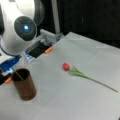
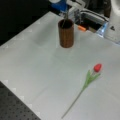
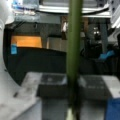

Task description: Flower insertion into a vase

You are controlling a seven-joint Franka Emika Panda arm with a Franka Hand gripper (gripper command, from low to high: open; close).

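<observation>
While its pads [image 3: 53, 86] clamp a thin green stem [image 3: 73, 50], the gripper [image 3: 72, 87] feeds it into the brown wood-grain cylindrical vase [image 1: 24, 85] (a red tulip [image 1: 66, 66] lies well apart from that vase).

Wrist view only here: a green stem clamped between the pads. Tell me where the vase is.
Observer: The vase stands upright just under the gripper. In both front views the held stem reaches down into its mouth.
Operator: Report anything else on the table.
Observer: A red tulip lies flat on the table, apart from the vase, toward a front view's right.
</observation>
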